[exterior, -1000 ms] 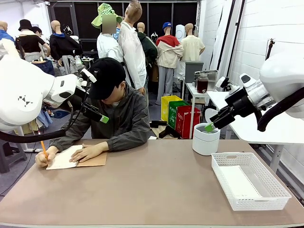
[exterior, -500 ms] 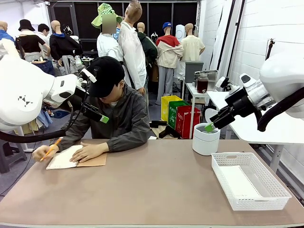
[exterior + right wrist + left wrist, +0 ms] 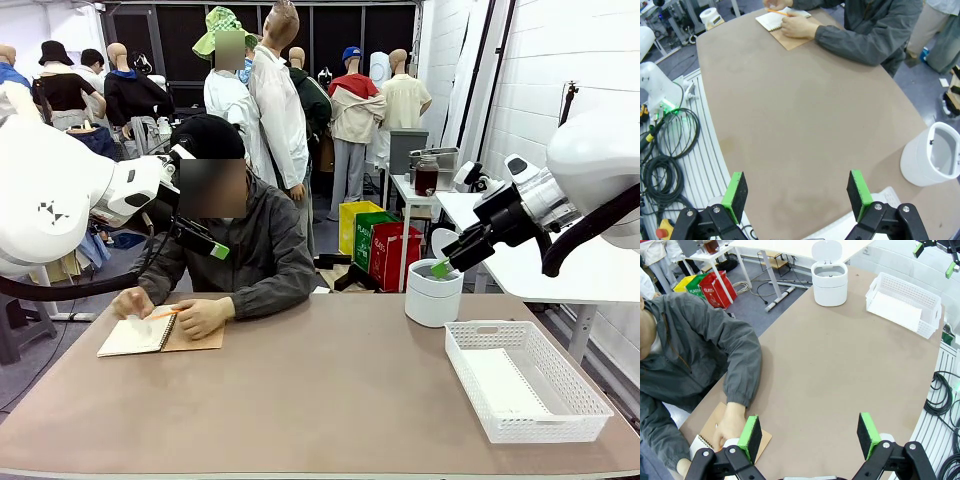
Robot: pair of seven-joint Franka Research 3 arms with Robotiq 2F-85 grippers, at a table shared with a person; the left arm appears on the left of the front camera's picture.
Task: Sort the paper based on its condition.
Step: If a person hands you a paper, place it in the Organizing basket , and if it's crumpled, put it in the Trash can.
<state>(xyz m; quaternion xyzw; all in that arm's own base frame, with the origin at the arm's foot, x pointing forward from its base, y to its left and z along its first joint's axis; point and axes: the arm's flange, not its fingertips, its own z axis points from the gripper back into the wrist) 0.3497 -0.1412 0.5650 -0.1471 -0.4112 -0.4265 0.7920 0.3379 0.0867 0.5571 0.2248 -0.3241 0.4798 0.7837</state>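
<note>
Above table, both pincers raised, splayed.

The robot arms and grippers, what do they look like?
Both arms have glossy white rounded shells and black cables. The left gripper and right gripper are black, two-fingered, with bright green pads. A small black marking sits on the left arm.

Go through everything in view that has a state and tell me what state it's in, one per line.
Left gripper: open, holding nothing, raised above the table.
Right gripper: open, holding nothing, raised above the table.
White bin: lid up, open.
White mesh basket: upright, a white sheet lying flat inside.
Spiral notebook: open, under the person's hands.
Orange pencil: held in the person's hand.
</note>
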